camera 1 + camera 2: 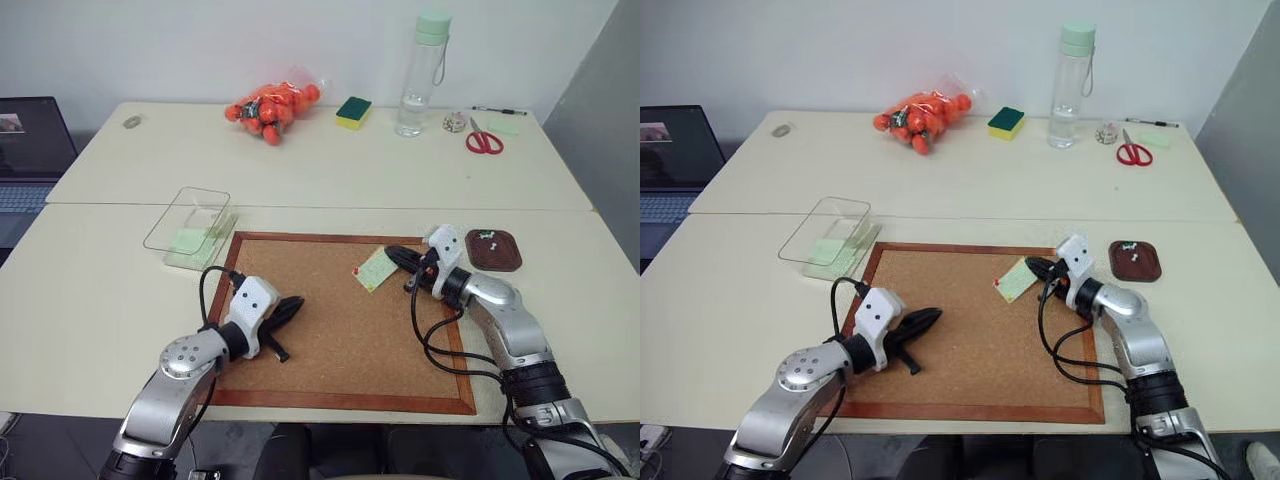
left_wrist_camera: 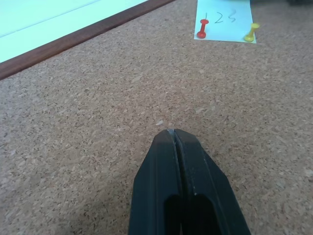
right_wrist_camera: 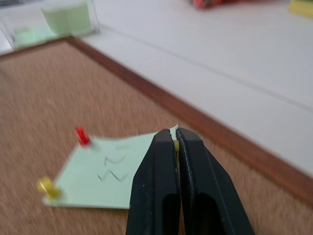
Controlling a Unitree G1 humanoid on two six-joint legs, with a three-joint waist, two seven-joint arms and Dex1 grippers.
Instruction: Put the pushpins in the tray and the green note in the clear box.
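A: Where does the pale green square paper note (image 1: 376,268) sit against the edges?

B: On the large wood-framed corkboard (image 1: 330,330), near its far right part, tilted, one corner close to the reddish frame. A red pushpin (image 3: 81,135) and a yellow pushpin (image 3: 47,187) stand in its side away from the right gripper (image 3: 175,133). That gripper's black fingers are pressed together at the note's far corner, with a bit of yellow showing between the tips; whether that is a pin, I cannot tell.

A: And the left gripper (image 2: 173,133)?

B: Its fingers are together, holding nothing, low over bare cork in the board's left half, well apart from the note.

A: Open room?

B: The cork between the two grippers is bare. The pale worktop (image 1: 90,290) left of the board is open up to the transparent shallow plastic box (image 1: 190,225), which sits just off the board's far left corner with something pale green in it. The small dark brown wooden tray (image 1: 493,250) lies just beyond the board's right edge, with a few tiny pins inside.

A: Any writing?

B: Handwriting on the note reads "123". No other label is readable.

A: Far side?

B: A bag of orange fruit (image 1: 270,108), a yellow-and-green sponge (image 1: 353,112), a tall clear bottle with a green cap (image 1: 420,75) and red-handled scissors (image 1: 484,140), all well away from the board.
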